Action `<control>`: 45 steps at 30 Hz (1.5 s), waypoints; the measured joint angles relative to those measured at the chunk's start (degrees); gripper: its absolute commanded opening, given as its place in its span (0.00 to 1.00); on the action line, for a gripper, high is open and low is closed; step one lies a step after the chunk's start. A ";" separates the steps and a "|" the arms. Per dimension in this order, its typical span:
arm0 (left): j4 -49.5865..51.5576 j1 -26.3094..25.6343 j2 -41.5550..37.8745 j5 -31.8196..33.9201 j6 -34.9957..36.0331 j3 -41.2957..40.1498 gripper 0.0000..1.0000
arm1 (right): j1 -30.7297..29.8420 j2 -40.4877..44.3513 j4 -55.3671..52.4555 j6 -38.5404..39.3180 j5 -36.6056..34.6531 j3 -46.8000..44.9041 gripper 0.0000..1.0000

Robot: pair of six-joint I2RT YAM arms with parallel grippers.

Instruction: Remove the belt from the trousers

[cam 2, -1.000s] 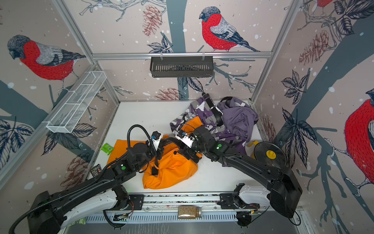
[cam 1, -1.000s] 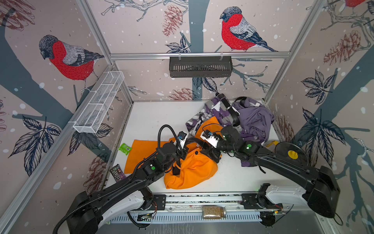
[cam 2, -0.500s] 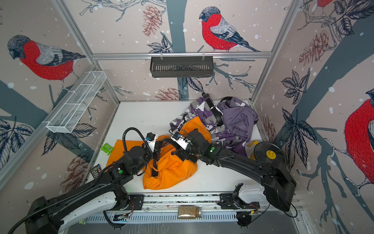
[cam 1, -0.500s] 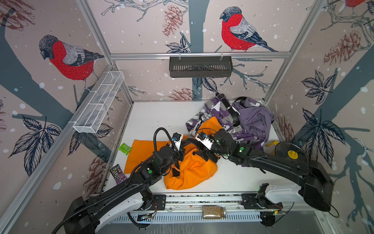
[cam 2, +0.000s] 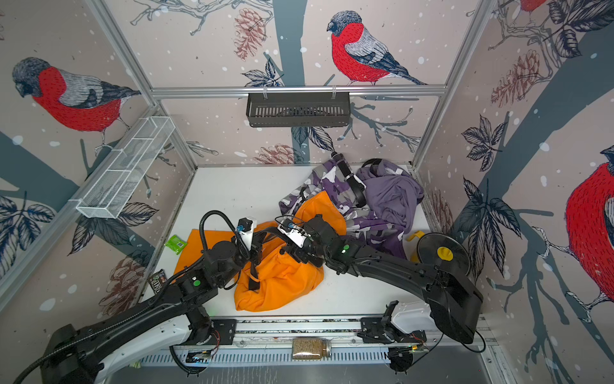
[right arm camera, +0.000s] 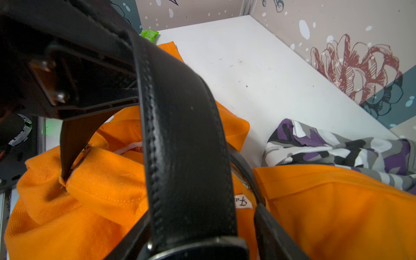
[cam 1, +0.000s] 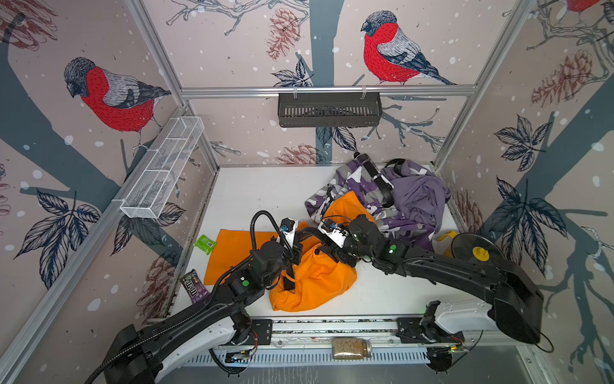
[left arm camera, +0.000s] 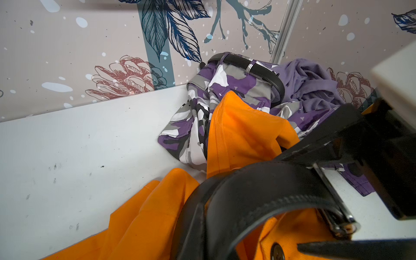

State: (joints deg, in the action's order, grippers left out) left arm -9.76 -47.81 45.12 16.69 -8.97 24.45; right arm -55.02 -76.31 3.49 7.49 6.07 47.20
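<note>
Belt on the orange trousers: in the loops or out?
In, partly: the belt dives under a loop on the trousers.

Bird-print walls [cam 1: 232,50], white floor [cam 1: 265,192], wire shelf [cam 1: 162,169]

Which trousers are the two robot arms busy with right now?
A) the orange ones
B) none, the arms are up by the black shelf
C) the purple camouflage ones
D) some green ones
A: the left gripper and the right gripper meet over the crumpled orange trousers, at their black leather belt; the purple camouflage trousers lie farther back, away from both.
</note>
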 measured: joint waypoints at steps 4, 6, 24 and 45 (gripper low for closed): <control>0.00 0.00 -0.02 0.00 -0.02 -0.07 0.00 | 0.00 -0.17 1.22 0.22 0.00 0.02 0.60; 0.00 -0.04 -0.04 0.07 -0.04 -0.09 0.00 | 0.00 -0.44 1.46 0.39 0.02 0.07 0.55; 1.05 -0.66 -2.80 2.64 -4.17 -2.32 0.00 | 3.17 1.44 -0.63 0.61 7.48 0.59 0.00; 0.15 -1.11 -5.57 0.26 -3.41 -3.78 0.00 | 9.70 0.74 -13.14 3.13 22.49 6.95 0.00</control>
State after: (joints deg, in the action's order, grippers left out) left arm -9.61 -48.93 39.55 16.95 -12.38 20.67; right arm -45.32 -75.57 -9.65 10.61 28.56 54.15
